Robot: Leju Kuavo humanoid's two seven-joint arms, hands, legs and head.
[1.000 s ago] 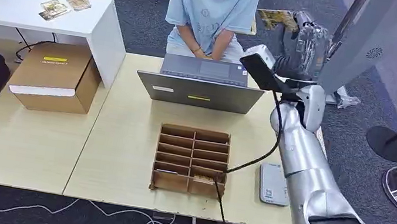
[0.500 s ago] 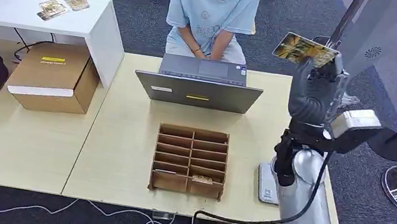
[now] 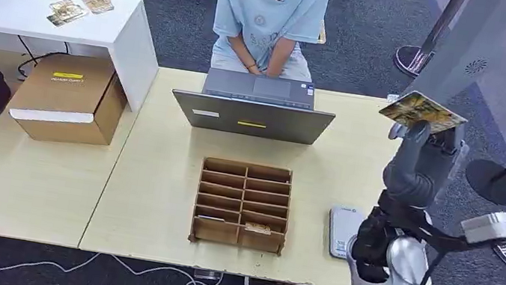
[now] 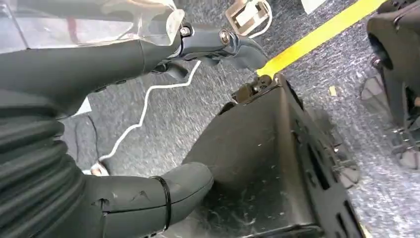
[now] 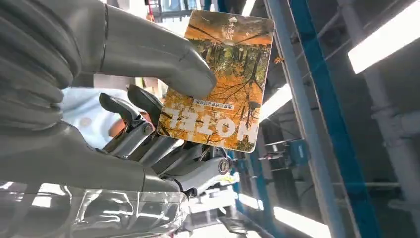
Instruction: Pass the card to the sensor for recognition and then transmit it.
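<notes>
My right hand (image 3: 421, 164) is raised over the table's right edge, palm up, and pinches a card (image 3: 422, 109) printed with an autumn forest. The wrist view shows the card (image 5: 223, 79) held between the thumb (image 5: 163, 59) and the darker fingers (image 5: 148, 134), with its printed face toward the camera. The sensor (image 3: 342, 231), a flat pale grey reader, lies on the table below and left of that hand, partly hidden by my forearm. My left hand (image 4: 148, 124) hangs above the grey floor, thumb and fingers apart, holding nothing.
A cardboard card sorter (image 3: 243, 204) with several slots stands mid-table, with a card in a front slot. A laptop (image 3: 255, 109) sits behind it, and a person (image 3: 273, 9) sits at it. A cardboard box (image 3: 71, 96) and a white side table (image 3: 50, 10) are at the left. Stanchion bases (image 3: 494, 182) stand at the right.
My right arm has swung back from beside the laptop toward me and to the right. The hand has turned palm up, still holding the card, which is now nearer.
</notes>
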